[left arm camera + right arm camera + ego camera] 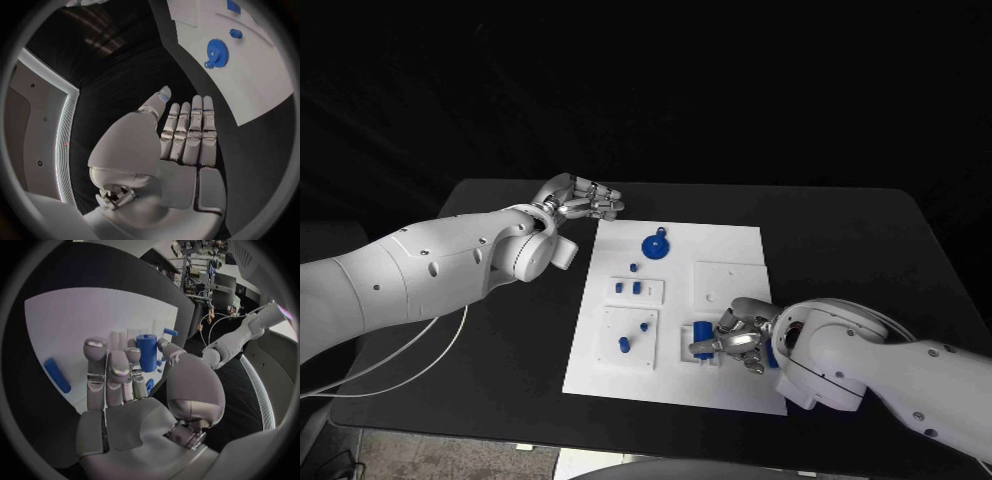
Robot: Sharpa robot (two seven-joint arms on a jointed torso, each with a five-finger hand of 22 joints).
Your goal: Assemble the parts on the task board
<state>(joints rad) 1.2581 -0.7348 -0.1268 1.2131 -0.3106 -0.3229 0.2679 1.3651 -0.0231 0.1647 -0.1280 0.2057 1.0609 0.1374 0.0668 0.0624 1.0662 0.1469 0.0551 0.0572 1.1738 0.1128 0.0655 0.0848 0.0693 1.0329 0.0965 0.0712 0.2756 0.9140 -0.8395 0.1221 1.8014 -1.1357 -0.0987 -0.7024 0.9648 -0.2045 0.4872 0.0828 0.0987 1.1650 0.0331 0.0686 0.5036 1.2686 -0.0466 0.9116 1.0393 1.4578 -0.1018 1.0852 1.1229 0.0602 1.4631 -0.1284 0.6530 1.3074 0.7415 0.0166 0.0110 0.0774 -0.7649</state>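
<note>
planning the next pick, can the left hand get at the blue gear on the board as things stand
Probably yes. The left hand hovers open off the task board's far left corner, and the blue gear lies near that corner with bare board between them. The right hand is busy at the near edge.

No text, label, brand, number or sign can be read anywhere: the task board [733, 290], the blue parts [655, 245] and the desk [877, 240] carry no legible marking

one white task board [733, 250], one blue gear [655, 245], two robot hands, several small blue parts
</note>
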